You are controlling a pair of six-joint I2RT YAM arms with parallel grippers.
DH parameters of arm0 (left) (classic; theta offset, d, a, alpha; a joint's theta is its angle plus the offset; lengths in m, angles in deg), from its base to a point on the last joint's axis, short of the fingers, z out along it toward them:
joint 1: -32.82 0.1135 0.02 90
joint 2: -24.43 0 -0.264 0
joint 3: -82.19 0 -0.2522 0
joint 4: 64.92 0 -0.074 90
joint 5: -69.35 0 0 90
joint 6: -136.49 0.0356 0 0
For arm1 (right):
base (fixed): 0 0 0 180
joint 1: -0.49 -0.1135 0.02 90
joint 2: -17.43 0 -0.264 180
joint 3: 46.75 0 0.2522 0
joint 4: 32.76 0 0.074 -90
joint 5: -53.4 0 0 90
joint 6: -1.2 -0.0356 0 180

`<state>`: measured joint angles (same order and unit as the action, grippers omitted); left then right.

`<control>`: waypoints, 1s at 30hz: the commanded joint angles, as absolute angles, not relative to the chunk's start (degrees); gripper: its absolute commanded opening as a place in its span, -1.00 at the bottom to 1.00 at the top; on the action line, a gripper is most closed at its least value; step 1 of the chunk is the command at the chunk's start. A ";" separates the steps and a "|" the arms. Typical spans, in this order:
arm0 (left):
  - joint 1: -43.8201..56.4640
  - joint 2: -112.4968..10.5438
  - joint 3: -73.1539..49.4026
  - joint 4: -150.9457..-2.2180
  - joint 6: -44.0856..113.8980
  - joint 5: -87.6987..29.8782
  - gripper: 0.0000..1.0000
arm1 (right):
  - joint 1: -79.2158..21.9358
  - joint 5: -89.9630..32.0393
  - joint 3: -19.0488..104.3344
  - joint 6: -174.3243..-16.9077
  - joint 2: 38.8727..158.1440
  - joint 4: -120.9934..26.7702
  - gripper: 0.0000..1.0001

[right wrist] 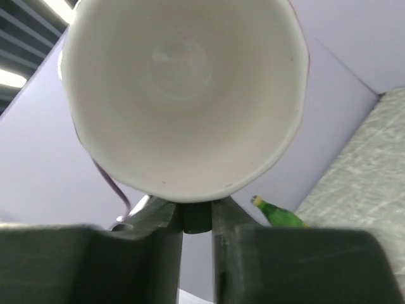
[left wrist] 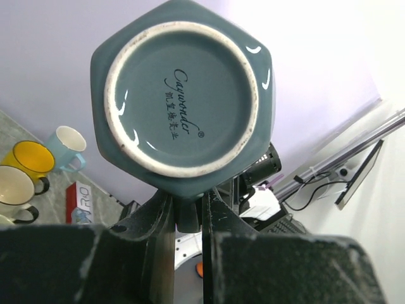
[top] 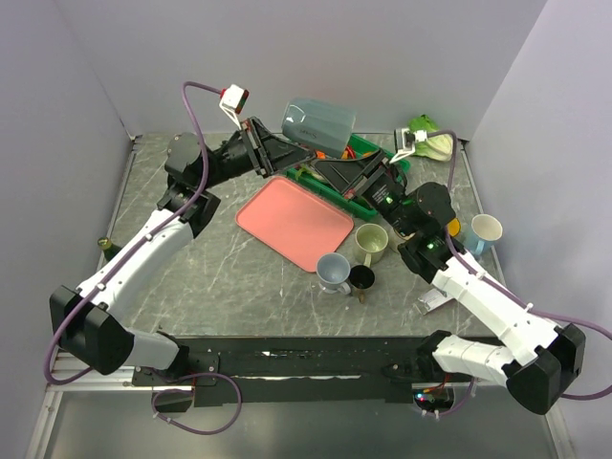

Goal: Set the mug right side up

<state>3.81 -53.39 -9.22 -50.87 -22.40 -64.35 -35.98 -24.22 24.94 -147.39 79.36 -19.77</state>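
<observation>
mug [top: 318, 122] in l fingers [left wrist: 155, 225], r fingers [right wrist: 159, 220]

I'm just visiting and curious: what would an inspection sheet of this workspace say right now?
Surface: grey marbled table.
Job's things: mug held aloft on its side, not yet upright.
Clutter: pink tray, cups, green crate, bottle.
Grippers: left end effector and right end effector both shut on the mug's handle.
Cables: purple cable looped over the left arm.
Surroundings: lilac walls.
</observation>
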 commanded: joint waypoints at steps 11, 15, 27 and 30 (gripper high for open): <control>1.97 -49.22 -4.78 -65.57 -4.53 -63.47 0.93 | -33.44 -29.91 23.70 -145.15 73.52 -24.17 -1.00; 1.97 -49.66 -0.91 -81.12 5.95 -55.57 0.93 | -32.21 -33.52 25.45 -140.93 69.55 -33.73 -1.00; 1.97 -49.05 1.30 -94.33 17.22 -36.12 0.93 | -29.84 -50.83 43.37 -118.95 63.48 -79.61 -1.00; 1.97 -49.57 1.47 -94.85 18.18 -34.72 0.93 | -29.75 -56.10 46.63 -118.94 63.75 -94.64 -1.00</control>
